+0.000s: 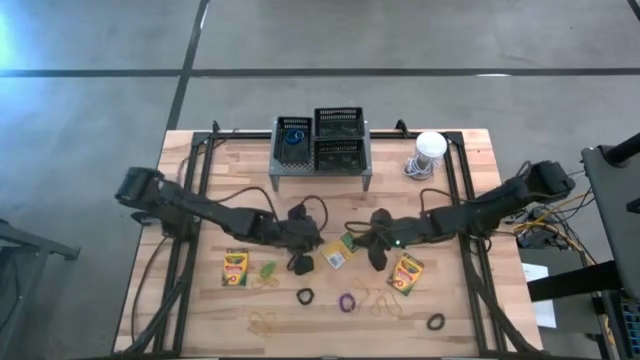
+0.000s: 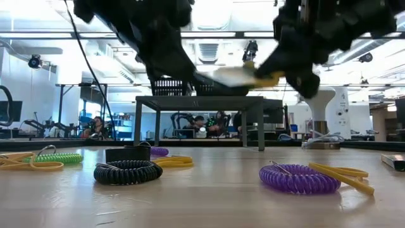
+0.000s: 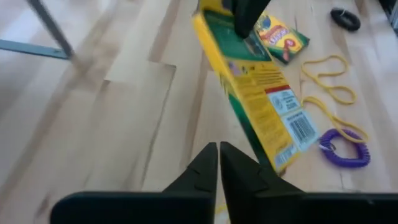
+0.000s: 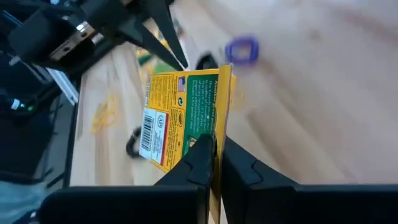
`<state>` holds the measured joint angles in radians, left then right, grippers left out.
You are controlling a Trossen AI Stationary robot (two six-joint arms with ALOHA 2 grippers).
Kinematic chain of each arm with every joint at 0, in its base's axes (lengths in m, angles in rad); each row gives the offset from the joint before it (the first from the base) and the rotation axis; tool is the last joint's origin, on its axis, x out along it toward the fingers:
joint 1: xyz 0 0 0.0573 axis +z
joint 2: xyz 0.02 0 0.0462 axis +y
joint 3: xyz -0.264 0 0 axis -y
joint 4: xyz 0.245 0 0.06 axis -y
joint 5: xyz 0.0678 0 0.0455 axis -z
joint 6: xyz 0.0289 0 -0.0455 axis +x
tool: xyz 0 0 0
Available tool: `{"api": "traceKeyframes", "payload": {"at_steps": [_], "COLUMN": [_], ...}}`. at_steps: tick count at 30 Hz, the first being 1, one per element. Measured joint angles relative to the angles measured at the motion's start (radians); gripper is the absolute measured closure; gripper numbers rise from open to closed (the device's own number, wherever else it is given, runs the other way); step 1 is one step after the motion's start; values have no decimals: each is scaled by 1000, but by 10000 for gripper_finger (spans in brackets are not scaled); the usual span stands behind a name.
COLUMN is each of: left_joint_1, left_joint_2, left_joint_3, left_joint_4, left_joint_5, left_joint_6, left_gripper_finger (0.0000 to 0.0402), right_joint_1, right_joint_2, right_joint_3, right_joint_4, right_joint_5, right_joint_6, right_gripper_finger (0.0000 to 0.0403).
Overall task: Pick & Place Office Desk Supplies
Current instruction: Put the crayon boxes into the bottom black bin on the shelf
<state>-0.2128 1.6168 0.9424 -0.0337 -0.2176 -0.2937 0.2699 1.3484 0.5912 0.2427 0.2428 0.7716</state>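
A yellow-and-green crayon box [image 1: 337,257] is off the table between the two grippers, and it also shows in the low view [image 2: 243,76]. My right gripper [image 4: 217,152] is shut on it. My left gripper [image 3: 218,158] is shut, with its tips just beside the box's barcode end [image 3: 292,134]. Two more crayon boxes lie flat on the table, one to the left [image 1: 235,268] and one to the right [image 1: 406,273]. A purple loop band [image 1: 346,301], black bands [image 1: 305,296] [image 1: 435,321], a green band [image 1: 268,268] and tan rubber bands [image 1: 265,320] lie near the front edge. My right gripper pinches the crayon box between its two fingers at the end facing the table's right side [image 4: 208,134]. It comes in from the right, slanting down. The box is lifted clear and tilted, with its barcode end toward the left gripper. My left gripper's shut tips are beside that barcode end; I cannot tell whether they touch it.
The grey mesh rack [image 1: 320,170] with black baskets stands at the far middle of the table, and something blue lies in its left basket [image 1: 293,140]. A white-domed round object [image 1: 430,148] stands at the far right. Black frame rails [image 1: 455,200] run along both sides.
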Motion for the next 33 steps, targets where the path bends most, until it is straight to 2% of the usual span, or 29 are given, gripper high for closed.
{"api": "traceKeyframes", "payload": {"at_steps": [4,9,12,20,23,27,30,33], "left_joint_1": [-3,-20,-20,-22,-22,-21,-10,2], "left_joint_2": [-138,-290,-356,-401,-403,-405,-405,-405], "left_joint_3": [0,-69,-160,-406,-438,-441,-439,-439], "left_joint_4": [-118,-113,-14,440,592,629,626,628], "left_joint_5": [-14,-157,-208,-213,-209,-208,-205,-205], "left_joint_6": [-17,-17,-27,-55,55,252,274,269], "left_gripper_finger": [355,351,351,351,351,343,314,269], "right_joint_1": [0,0,-6,-108,-120,-122,-123,-122], "right_joint_2": [-59,-57,-41,16,41,69,68,63], "right_joint_3": [98,279,384,651,679,672,640,616], "right_joint_4": [-149,-441,-496,-628,-628,-597,-554,-553], "right_joint_5": [48,195,260,268,269,265,277,281], "right_joint_6": [-130,-330,-498,-869,-985,-1014,-1001,-973], "right_gripper_finger": [390,390,390,390,390,390,390,390]}}
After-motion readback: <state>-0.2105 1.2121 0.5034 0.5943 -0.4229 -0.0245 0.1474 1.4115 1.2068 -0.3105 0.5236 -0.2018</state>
